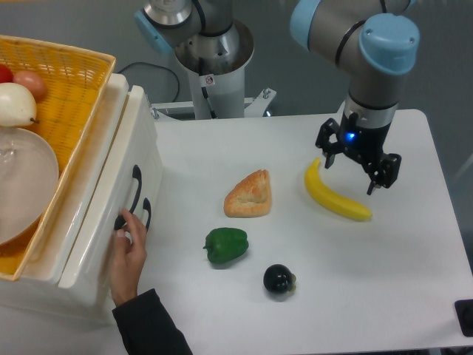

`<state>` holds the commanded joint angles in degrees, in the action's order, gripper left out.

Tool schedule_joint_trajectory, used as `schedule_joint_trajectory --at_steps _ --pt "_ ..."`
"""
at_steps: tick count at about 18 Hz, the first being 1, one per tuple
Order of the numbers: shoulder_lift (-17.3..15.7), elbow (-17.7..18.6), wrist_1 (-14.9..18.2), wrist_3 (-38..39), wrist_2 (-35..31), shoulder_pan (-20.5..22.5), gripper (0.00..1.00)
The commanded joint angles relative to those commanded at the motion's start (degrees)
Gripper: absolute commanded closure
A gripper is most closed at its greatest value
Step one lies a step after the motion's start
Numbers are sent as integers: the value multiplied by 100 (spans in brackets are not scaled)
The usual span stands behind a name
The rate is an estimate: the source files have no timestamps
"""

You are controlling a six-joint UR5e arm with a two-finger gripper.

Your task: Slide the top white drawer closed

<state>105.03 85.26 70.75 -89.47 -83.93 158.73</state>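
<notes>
At the near edge a person's hand point(127, 255) in a dark sleeve reaches up from below and rests its fingers on the front of the white cabinet, touching the upper black handle point(143, 214). Just to the right, on the white counter point(414, 281), a small dark eggplant point(278, 279) lies nearest the camera, with a green bell pepper point(225, 245) a little beyond it and to its left. Further back a piece of bread point(250, 195) sits near the middle of the counter, and a banana point(334, 194) lies to its right, apart from it.

The top white drawer point(111, 185) occupies the left side, its front panel with the upper black curved handle tilted toward the counter and standing out from the cabinet body, so it is pulled open. A yellow woven basket point(70, 89) rests on top of the cabinet, holding a pale plate point(26, 185) and some round fruit point(15, 103).

Above the banana's far end hangs the claw point(358, 161), fingers spread apart and gripping nothing, well away from the drawer. The arm's base stands behind, at the counter's far edge.
</notes>
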Motion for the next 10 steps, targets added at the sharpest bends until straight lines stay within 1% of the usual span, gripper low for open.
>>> schedule_joint_trajectory --at_steps 3,6,10 --pt "-9 -53 27 -325 -61 9 0" --pt "-79 0 26 -361 -53 -8 0" --pt "-88 114 27 -361 -9 -87 0"
